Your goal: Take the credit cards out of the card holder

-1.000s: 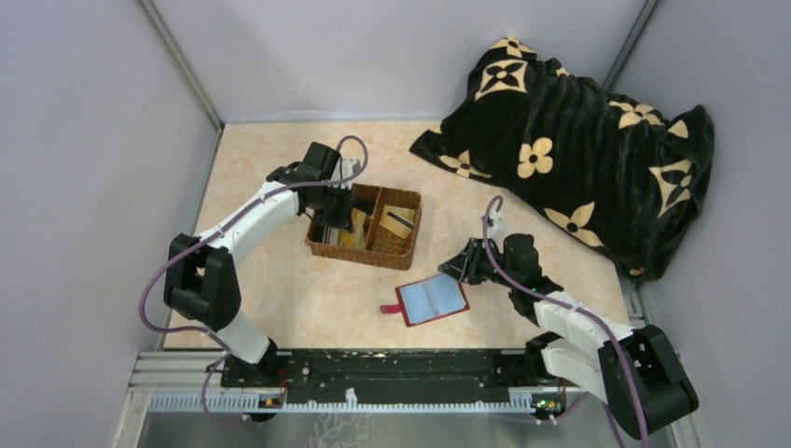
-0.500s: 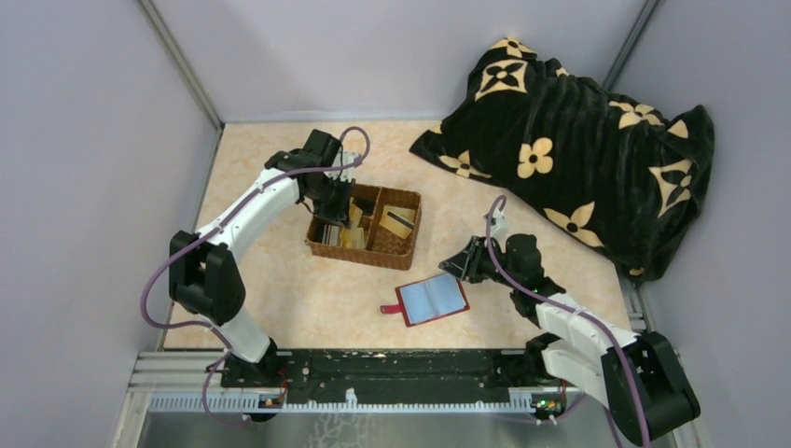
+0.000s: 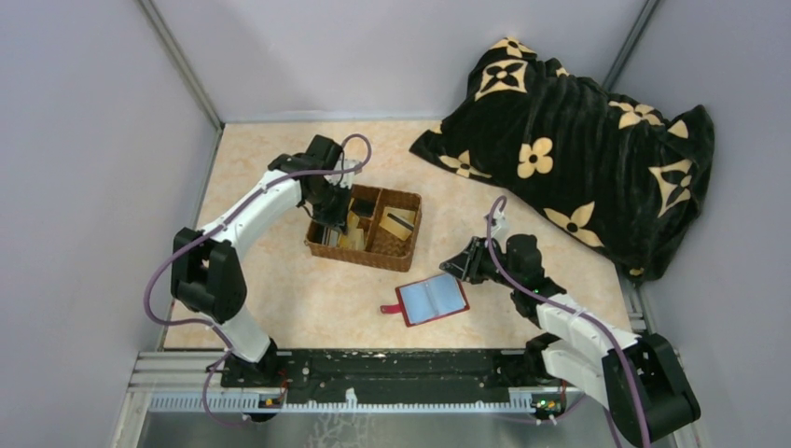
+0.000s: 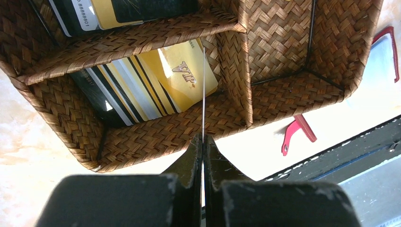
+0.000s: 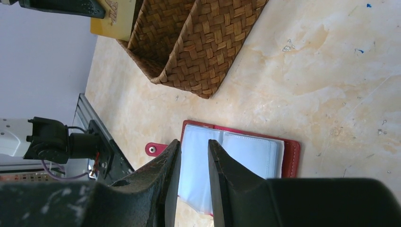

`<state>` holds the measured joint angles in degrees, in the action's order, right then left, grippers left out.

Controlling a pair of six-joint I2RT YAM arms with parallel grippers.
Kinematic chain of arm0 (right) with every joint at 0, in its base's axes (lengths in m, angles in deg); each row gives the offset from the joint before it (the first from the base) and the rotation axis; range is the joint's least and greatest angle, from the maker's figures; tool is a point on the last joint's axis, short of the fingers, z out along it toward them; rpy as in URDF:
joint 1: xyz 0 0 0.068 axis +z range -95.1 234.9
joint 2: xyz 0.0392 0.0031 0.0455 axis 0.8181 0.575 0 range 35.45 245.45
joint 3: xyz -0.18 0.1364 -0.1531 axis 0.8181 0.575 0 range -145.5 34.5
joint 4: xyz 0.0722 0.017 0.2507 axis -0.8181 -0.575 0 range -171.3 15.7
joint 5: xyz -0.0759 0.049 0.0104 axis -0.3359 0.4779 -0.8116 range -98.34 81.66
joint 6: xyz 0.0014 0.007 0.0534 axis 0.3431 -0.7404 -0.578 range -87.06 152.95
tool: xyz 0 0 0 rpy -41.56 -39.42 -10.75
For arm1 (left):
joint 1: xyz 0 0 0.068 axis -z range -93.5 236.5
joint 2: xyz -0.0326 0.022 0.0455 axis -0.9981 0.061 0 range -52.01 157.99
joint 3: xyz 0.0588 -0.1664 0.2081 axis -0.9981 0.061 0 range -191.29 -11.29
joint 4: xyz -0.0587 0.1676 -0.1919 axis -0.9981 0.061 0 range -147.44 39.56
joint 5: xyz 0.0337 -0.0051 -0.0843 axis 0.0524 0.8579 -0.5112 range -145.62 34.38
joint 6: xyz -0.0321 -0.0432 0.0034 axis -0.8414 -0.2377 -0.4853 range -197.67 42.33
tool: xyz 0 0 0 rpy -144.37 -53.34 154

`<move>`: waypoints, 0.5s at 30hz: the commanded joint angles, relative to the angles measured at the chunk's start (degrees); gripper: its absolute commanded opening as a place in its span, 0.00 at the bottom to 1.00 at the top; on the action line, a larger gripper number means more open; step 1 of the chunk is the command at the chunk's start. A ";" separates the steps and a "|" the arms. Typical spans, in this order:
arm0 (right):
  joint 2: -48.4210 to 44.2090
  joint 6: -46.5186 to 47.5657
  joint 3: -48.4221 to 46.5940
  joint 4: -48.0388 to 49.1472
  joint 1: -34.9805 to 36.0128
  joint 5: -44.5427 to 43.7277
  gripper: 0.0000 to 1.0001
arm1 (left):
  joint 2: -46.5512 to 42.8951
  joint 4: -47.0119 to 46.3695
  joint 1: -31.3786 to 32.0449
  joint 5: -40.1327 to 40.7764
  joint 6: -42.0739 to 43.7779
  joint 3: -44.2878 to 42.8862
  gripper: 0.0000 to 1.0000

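Wicker basket (image 4: 293,101) is overhung by the left gripper (image 4: 203,142), pinched on an edge-on credit card (image 4: 204,94) that could be snagged on the divider (image 4: 235,71) if lowered askew; the red card holder (image 3: 432,300) lies open near the part-spread right gripper (image 5: 191,156)

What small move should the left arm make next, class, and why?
Probably open the left pincer and let go. It pinches a thin card edge-on, hanging over the wicker basket compartment that holds a yellow VIP card and a striped card, so a release there seems right.
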<state>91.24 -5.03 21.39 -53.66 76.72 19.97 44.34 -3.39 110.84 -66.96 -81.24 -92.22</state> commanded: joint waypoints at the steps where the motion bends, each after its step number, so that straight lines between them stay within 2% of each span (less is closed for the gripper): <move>1: -1.91 1.40 0.35 0.65 -0.90 -0.17 0.28 | 1.70 1.76 -0.11 0.08 1.32 -0.11 0.00; 8: -1.97 1.40 0.58 0.88 -1.08 -0.15 0.28 | 3.07 1.50 0.40 0.21 1.27 0.37 0.00; 15: -1.93 1.42 0.88 0.81 -1.08 -0.09 0.28 | 5.17 -1.16 3.92 1.19 -1.60 0.07 0.00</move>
<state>90.57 -4.53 21.77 -54.60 76.35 19.95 47.56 -3.83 112.39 -66.30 -81.22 -92.17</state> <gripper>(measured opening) 0.285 0.006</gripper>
